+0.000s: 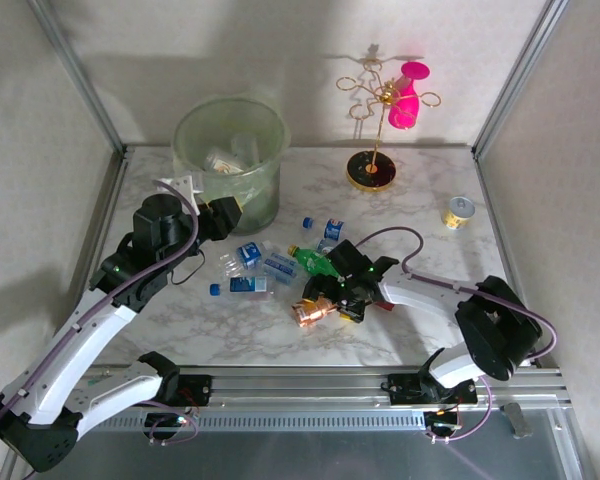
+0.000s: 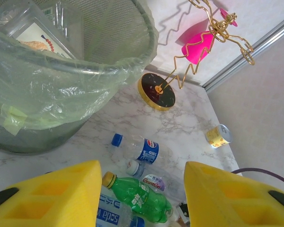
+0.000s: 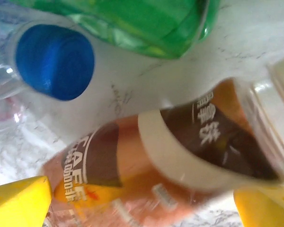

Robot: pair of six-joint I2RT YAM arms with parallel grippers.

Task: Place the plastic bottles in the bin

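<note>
Bright, even light; stand point(image 1: 371, 170) shadow on back wall point(image 1: 280, 50); right wrist close-up blurred.

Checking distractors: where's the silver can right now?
Top view: the can sits alone on the table's right side, to the right of the stand's black base.

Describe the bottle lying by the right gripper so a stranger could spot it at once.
On the marble table, find the cluster of bottles at the centre. At its near edge, beside the right gripper, lies the copper-brown bottle. It alone is brown with a dark label; its neighbours are clear or green.
</note>
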